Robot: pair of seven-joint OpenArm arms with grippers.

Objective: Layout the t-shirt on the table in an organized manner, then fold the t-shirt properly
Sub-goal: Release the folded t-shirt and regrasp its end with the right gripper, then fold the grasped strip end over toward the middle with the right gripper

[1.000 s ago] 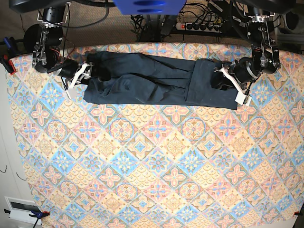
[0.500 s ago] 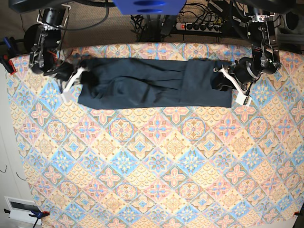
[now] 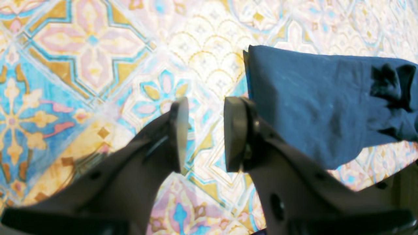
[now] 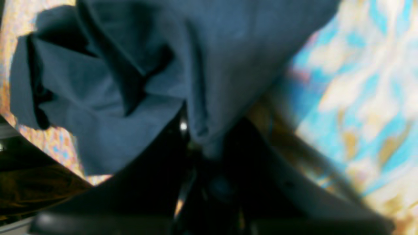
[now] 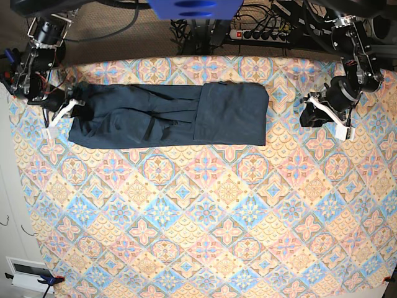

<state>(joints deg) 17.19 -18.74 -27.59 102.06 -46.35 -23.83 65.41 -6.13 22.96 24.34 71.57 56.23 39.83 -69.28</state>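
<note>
The dark navy t-shirt (image 5: pixel 167 115) lies as a long, creased band across the far part of the table (image 5: pixel 205 217). My right gripper (image 5: pixel 77 105) is at the band's left end. In the right wrist view it (image 4: pixel 199 143) is shut, with a fold of the t-shirt (image 4: pixel 130 81) pinched between its jaws. My left gripper (image 5: pixel 303 113) hovers over bare cloth, a short way off the band's right end. The left wrist view shows its fingers (image 3: pixel 204 130) apart with nothing between them, and the t-shirt's edge (image 3: pixel 326 98) just to their right.
A power strip with cables (image 5: pixel 260 34) lies beyond the table's far edge. A blue and red clamp (image 5: pixel 9 65) grips the table's left edge, close to my right arm. A white box (image 5: pixel 28 273) sits off the near left corner.
My right gripper has closed on the t-shirt and dragged it leftward in the base view. The shirt's right end has slid away from my left gripper, which now sits farther right over bare cloth.
</note>
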